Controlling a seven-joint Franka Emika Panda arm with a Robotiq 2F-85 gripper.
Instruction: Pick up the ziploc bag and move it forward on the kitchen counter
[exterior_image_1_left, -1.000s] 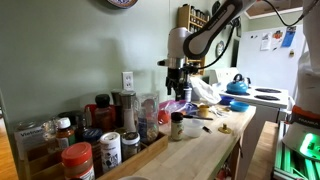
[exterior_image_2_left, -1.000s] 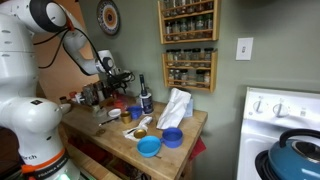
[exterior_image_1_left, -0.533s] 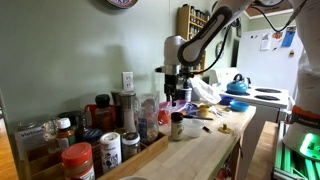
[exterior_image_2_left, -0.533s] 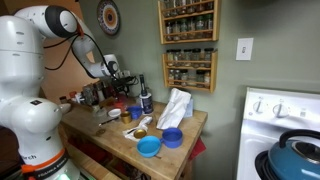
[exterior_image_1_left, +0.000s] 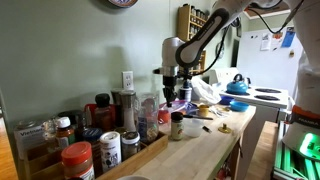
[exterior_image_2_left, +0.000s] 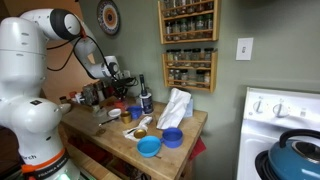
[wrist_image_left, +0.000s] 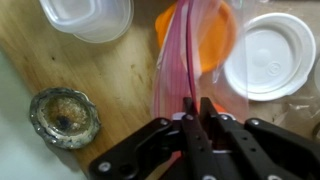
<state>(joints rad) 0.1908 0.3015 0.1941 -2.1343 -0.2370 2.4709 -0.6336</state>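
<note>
In the wrist view the ziploc bag is clear plastic with a pink zip strip, standing over something orange on the wooden counter. My gripper has its two black fingers pressed close together on the bag's pink top edge. In both exterior views the gripper hangs low over the back of the counter, close to the wall. The bag shows there only as a pinkish patch under the fingers.
A white lid, a clear tub and a round jar surround the bag. Bottles and jars crowd one end of the counter. A crumpled white bag, blue bowls and the stove's blue kettle lie beyond.
The jaws have gone from wide open to shut on the bag's top edge. The arm has shifted slightly toward the wall and settled lower.
</note>
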